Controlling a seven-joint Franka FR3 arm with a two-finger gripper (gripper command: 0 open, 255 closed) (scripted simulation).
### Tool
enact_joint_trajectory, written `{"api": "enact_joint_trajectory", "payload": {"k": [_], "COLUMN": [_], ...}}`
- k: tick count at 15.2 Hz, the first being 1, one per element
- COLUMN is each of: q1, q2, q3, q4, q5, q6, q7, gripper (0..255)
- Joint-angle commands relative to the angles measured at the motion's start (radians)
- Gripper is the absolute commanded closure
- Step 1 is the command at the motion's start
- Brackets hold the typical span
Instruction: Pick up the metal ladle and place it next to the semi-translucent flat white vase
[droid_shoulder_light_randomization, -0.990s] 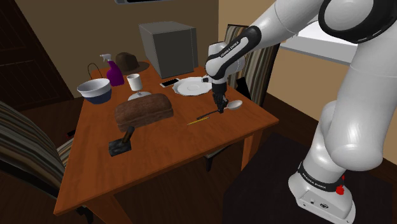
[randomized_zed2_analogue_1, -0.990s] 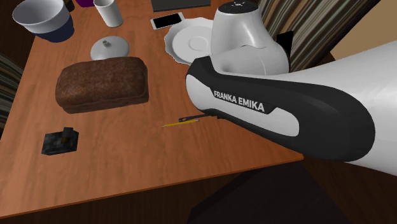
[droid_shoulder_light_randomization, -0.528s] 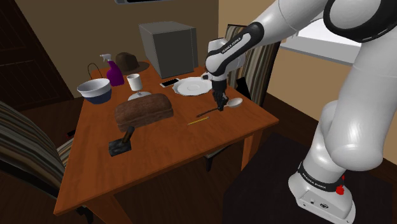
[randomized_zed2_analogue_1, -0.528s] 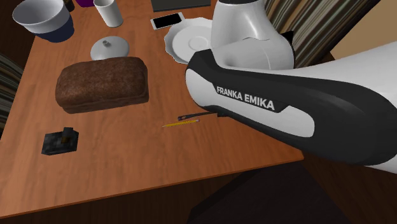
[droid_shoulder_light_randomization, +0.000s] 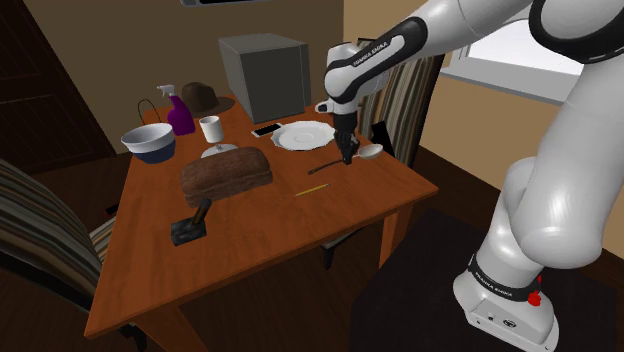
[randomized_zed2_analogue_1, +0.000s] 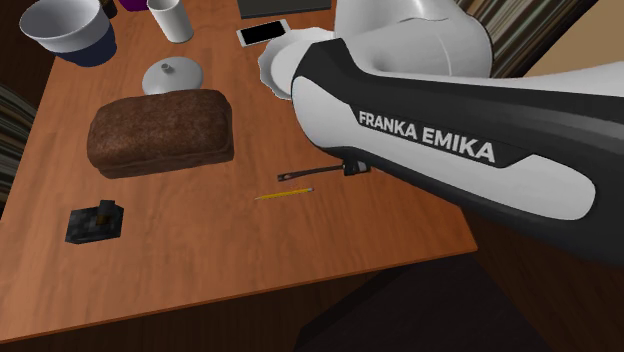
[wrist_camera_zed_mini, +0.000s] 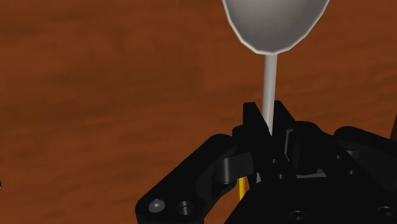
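My gripper (droid_shoulder_light_randomization: 348, 157) is shut on the stem of the grey ladle (droid_shoulder_light_randomization: 371, 152) and holds it a little above the wooden table (droid_shoulder_light_randomization: 250, 240), near the edge at the shoulder view's right. In the wrist view the fingers (wrist_camera_zed_mini: 254, 127) clasp the thin stem just below the round bowl of the ladle (wrist_camera_zed_mini: 277, 22). From the second exterior view the ladle's dark handle (randomized_zed2_analogue_1: 300, 176) sticks out from under the arm. A low, flat white vase (droid_shoulder_light_randomization: 218, 150) (randomized_zed2_analogue_1: 171, 76) sits beyond the bread loaf, well apart from the gripper.
A yellow pencil (droid_shoulder_light_randomization: 312, 188) lies just under the ladle. A white plate (droid_shoulder_light_randomization: 305, 135), a phone (droid_shoulder_light_randomization: 266, 130) and a grey box (droid_shoulder_light_randomization: 264, 76) stand behind. The brown loaf (droid_shoulder_light_randomization: 226, 172), a white cup (droid_shoulder_light_randomization: 210, 128), a bowl (droid_shoulder_light_randomization: 148, 142) and a black tool (droid_shoulder_light_randomization: 190, 228) fill the rest.
The gripper has risen with the ladle clasped in it, lifting it off the table and away from the pencil. The forearm has swung higher.
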Motion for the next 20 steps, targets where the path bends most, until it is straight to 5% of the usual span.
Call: {"api": "enact_joint_trajectory", "payload": {"k": [1, 15, 20], "q1": [0.0, 0.002, 0.033], "q2": [-0.01, -0.072, 0.09], "q3": [0.0, 0.008, 0.033], "q4": [0.019, 0.142, 0.321], "q5": [-0.005, -0.029, 0.039], "q6": [-0.029, -0.209, -0.235], "q7": [0.004, 0.03, 0.061], "gripper": [255, 255, 255]}}
